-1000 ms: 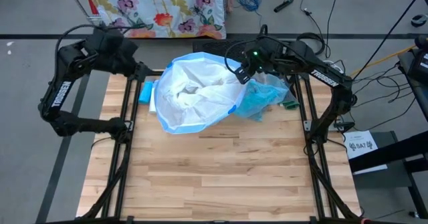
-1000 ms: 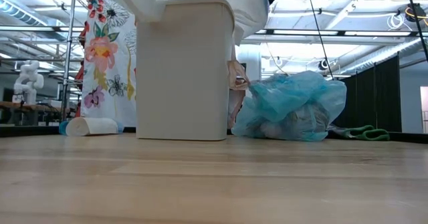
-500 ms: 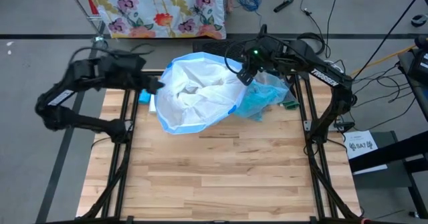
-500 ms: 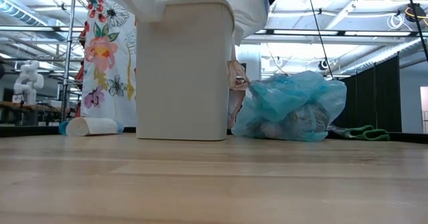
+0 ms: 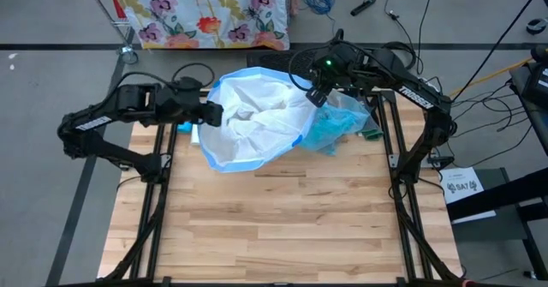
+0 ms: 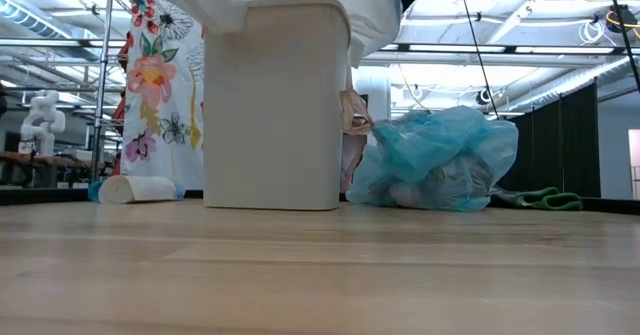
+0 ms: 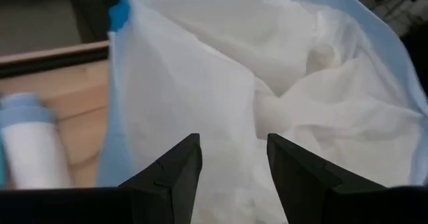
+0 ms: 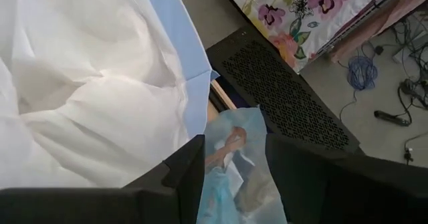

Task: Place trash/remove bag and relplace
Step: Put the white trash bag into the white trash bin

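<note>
A white plastic bag with a blue hem (image 5: 253, 120) lies draped over the rim of a cream bin (image 6: 275, 105), its mouth open upward. To the bin's right, the full translucent light-blue bag (image 5: 336, 124) rests on the table (image 6: 435, 160), with scraps showing dimly through it. My left gripper (image 5: 214, 112) is open at the white bag's left side, its fingers facing the plastic (image 7: 231, 147). My right gripper (image 5: 317, 94) hangs open above the white bag's right hem. Between its fingers the light-blue bag (image 8: 234, 150) shows below. My left gripper slants down at the white bag's left hem (image 7: 120, 117), coming from the table's left. I cannot tell whether its open fingers touch the plastic. My right gripper touches nothing.
A blue-and-white cylinder (image 5: 188, 117) lies on the table just left of the bin (image 6: 135, 188). A green object (image 5: 370, 134) lies right of the light-blue bag. A black perforated panel (image 8: 287, 97) sits beyond the far edge. Bare wood fills the table's near half (image 5: 274, 218).
My left arm has swung out from the far left corner toward the table's right, bringing its gripper to the white bag's left side. The bags, the bin and my right arm have stayed in place.
</note>
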`<state>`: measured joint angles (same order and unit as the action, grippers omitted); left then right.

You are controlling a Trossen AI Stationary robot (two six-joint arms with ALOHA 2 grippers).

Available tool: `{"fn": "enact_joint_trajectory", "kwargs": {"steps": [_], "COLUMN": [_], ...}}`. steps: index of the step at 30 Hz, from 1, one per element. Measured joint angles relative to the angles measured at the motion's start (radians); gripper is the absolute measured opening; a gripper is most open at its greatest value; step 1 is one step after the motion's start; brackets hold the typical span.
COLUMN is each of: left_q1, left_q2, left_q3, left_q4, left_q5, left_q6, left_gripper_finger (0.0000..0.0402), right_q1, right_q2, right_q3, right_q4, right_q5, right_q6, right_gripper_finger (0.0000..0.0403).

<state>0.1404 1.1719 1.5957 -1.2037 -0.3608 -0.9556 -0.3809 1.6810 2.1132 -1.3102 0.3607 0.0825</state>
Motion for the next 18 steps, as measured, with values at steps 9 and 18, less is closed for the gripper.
{"fn": "enact_joint_trajectory", "kwargs": {"steps": [9,18], "left_q1": [0.014,0.049], "left_q2": [-0.001,0.071], "left_q3": [0.017,0.017], "left_q4": [-0.118,-0.249], "left_q5": [-0.154,0.016], "left_q6": [0.044,0.024], "left_gripper_finger": [0.0173,0.0168], "right_q1": [-0.006,-0.033], "right_q2": [0.0,0.0], "right_q3": [0.0,0.0], "right_q4": [0.01,0.051], "right_q5": [0.0,0.0], "right_q6": [-0.024,-0.024], "right_gripper_finger": [0.0151,0.0151]}}
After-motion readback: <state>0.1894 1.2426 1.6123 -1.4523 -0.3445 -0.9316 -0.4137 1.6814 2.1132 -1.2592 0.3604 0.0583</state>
